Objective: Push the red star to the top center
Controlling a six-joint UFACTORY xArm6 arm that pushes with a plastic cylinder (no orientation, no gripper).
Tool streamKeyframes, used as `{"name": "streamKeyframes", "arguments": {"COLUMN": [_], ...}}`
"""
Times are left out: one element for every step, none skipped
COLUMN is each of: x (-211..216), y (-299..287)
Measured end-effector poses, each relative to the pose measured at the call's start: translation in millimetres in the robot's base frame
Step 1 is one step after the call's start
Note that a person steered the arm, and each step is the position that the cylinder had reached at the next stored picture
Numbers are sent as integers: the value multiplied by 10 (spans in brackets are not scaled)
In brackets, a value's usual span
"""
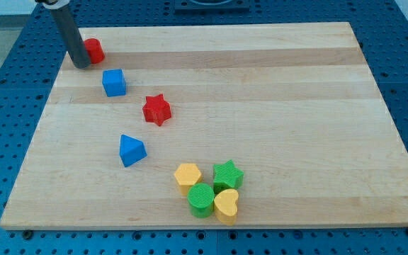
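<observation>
Blocks sit here and there on a wooden board [275,85], and the one that matters is the red star [156,109]. It lies left of the board's middle, about halfway between the top edge and the bottom edge. The dark rod comes down near the top left corner, and my tip [81,65] rests on the wood there. The rod has no fingers to open or close, so it holds nothing; it can only push. Another red block [94,50], a cylinder, is touching the rod on its right side. The star lies away from the tip, toward the view's right and toward the view's bottom, well apart from it. A blue cube [114,82] sits between the tip and the star, almost on the straight line from one to the other. The top center of the board is up and to the right of the star. So I think the tip has to get below and a bit left of the star before it can push it that way, and it should go around the blue cube so it does not knock it. A blue wedge-like block [132,150] sits lower down. A yellow block [188,176], a green star [227,173], a green round block [201,199] and a yellow heart [226,204] are bunched near the bottom, far from the job.
</observation>
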State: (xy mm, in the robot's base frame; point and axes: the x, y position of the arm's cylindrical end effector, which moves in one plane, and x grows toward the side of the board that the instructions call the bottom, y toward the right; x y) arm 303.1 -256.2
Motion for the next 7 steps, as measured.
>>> {"name": "streamKeyframes", "arguments": {"x": [0, 305, 1055, 1302, 1346, 1411, 1513], "y": [0, -5, -12, 317, 1031, 1186, 1425]}}
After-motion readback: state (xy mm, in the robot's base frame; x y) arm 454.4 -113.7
